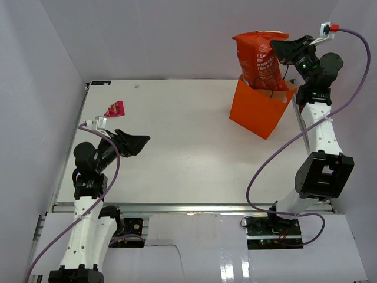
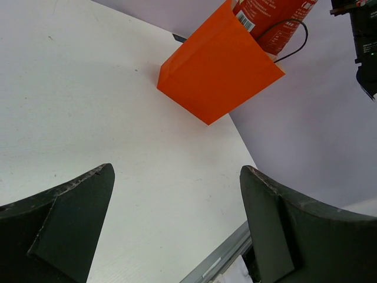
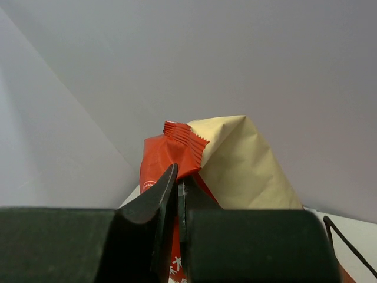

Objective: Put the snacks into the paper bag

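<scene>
Left tool [image 2: 177,170] gapes wide; right tool [image 3: 177,174] clamps chip bag [image 1: 256,59] standing in paper bag [image 1: 256,115].

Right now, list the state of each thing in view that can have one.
paper bag: standing on the table, mouth open.
chip bag: lower part inside the paper bag, top sticking out.
pink candy wrapper: lying on the table, outside the bag.
left claw: open, empty.
right claw: shut on the chip bag's top edge.
</scene>
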Robot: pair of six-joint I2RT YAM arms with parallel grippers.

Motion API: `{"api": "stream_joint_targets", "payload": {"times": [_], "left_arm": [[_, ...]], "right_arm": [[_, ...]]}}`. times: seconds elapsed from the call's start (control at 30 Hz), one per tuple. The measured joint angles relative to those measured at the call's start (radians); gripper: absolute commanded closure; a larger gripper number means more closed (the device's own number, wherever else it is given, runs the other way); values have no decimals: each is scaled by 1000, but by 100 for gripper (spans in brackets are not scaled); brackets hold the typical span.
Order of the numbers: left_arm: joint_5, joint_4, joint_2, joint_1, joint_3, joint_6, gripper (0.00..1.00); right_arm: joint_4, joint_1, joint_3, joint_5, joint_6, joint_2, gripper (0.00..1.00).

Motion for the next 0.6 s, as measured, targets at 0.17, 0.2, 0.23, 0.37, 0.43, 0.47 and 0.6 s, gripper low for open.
{"api": "stream_joint_targets", "payload": {"times": [0.17, 0.2, 0.23, 0.37, 0.43, 0.47, 0.6], "left_arm": [[-6, -6, 0, 0, 0, 5, 2], [-7, -6, 0, 0, -1, 5, 2], [-8, -6, 1, 0, -1, 5, 2], [-17, -5, 14, 0, -1, 3, 2], [-30, -6, 32, 0, 0, -5, 2], [-46, -11, 45, 0, 2, -13, 2], [-177, -92, 133, 0, 43, -83, 2]], "right_arm": [[24, -1, -32, -30, 2, 24, 92], [28, -2, -35, -34, 2, 28, 92], [31, -3, -39, -39, 2, 30, 91], [45, -14, -45, -57, 1, 30, 67], [51, -21, -45, -69, 1, 30, 50], [49, -23, -42, -75, -2, 30, 45], [-125, -29, 59, -105, -123, 37, 26]]}}
